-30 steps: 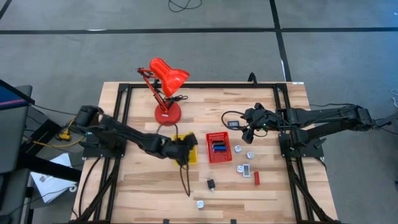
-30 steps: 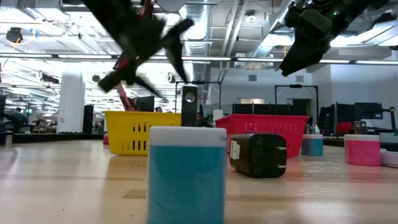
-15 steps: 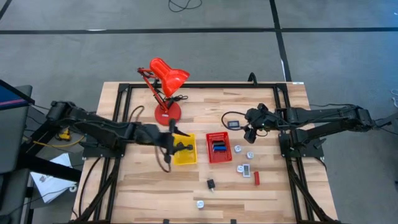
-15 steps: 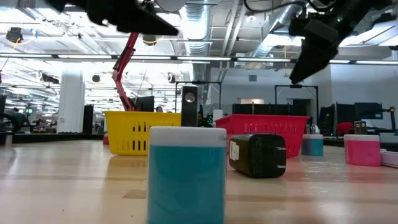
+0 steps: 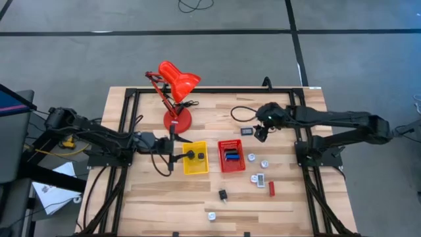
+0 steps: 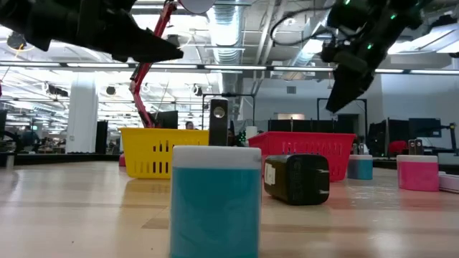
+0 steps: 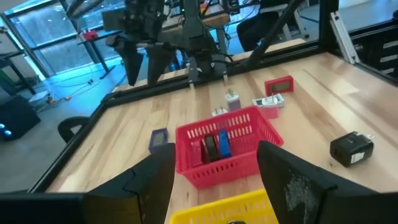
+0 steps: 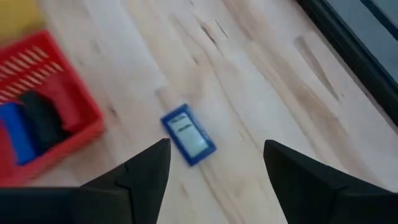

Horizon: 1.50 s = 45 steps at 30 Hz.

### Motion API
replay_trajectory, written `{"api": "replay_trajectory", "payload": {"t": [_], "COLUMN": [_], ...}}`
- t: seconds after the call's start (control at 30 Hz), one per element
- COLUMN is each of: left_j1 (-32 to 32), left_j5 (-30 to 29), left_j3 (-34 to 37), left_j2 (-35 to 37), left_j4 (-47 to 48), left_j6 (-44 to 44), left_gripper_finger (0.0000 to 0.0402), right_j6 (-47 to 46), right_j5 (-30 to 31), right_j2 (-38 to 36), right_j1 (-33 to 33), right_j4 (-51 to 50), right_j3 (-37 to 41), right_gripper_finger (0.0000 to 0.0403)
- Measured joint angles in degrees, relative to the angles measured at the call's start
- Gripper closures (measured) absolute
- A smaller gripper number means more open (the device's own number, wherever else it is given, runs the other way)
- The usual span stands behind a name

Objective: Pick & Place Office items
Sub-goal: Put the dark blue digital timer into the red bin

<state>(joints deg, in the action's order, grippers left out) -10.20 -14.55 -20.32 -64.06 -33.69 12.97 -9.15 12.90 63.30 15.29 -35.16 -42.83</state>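
Observation:
The office items are small pieces scattered near the red tray point(image 5: 231, 155). They include a blue rectangle point(image 8: 188, 134) on the bare wood, a black charger point(image 7: 353, 148), a red block point(image 5: 271, 188) and whitish bits point(image 5: 251, 157). Blue and black pieces lie inside the red tray. Two black pieces lie in the yellow tray point(image 5: 195, 167). My left gripper point(image 5: 172, 146) hangs open just left of the yellow tray. My right gripper point(image 8: 222, 177) is open above the blue rectangle point(image 5: 247, 131), apart from it.
A red desk lamp point(image 5: 174, 85) stands on its round base near the far edge, behind the yellow tray. A teal block point(image 6: 215, 201) with a white top stands close to the low camera. Bare wood lies along the near edge and on the table's left.
My left gripper has drawn back from above the yellow tray toward the table's left edge, and two black pieces now show in that tray. My right gripper has shifted a little toward the far edge and left, toward the blue rectangle.

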Motion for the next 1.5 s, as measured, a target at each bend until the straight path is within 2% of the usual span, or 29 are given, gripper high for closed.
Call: {"api": "replay_trajectory", "payload": {"t": [0.23, 0.47, 0.63, 0.83, 1.07, 1.23, 1.5], "left_j1": [0.0, 0.0, 0.0, 0.0, 0.0, 0.1, 0.1], "left_j5": [0.0, 0.0, 0.0, 0.0, 0.0, 0.0, 0.0], "left_j3": [1.4, 1.4, 1.4, 1.4, 1.4, 1.4, 1.4], "left_j2": [0.0, -0.1, -0.1, -0.1, -0.1, -0.1, -0.1], "left_j4": [0.1, -1.4, -1.4, -3.8, -5.4, -5.4, -5.4], "left_j6": [0.0, 0.0, 0.0, 0.0, 0.6, 0.7, 0.7], "left_gripper_finger": [0.0183, 0.0183, 0.0183, 0.0183, 0.0183, 0.0183, 0.0183], "right_j6": [7.4, 16.7, 19.4, 20.9, 20.4, 22.9, 25.3], "right_j5": [-16.3, -20.4, -22.1, -24.1, -26.2, -26.3, -26.4], "right_j2": [9.3, 19.5, 25.9, 28.1, 23.2, 21.0, 26.5], "right_j1": [9.2, 17.2, 20.3, 21.4, 21.8, 19.3, 14.3], "right_j4": [4.1, 6.3, 11.2, 11.6, 11.5, 11.7, 14.8], "right_j3": [0.0, 0.0, -0.1, -0.3, 0.0, 0.0, 0.0], "right_gripper_finger": [0.0152, 0.0152, 0.0152, 0.0152, 0.0152, 0.0152, 0.0152]}}
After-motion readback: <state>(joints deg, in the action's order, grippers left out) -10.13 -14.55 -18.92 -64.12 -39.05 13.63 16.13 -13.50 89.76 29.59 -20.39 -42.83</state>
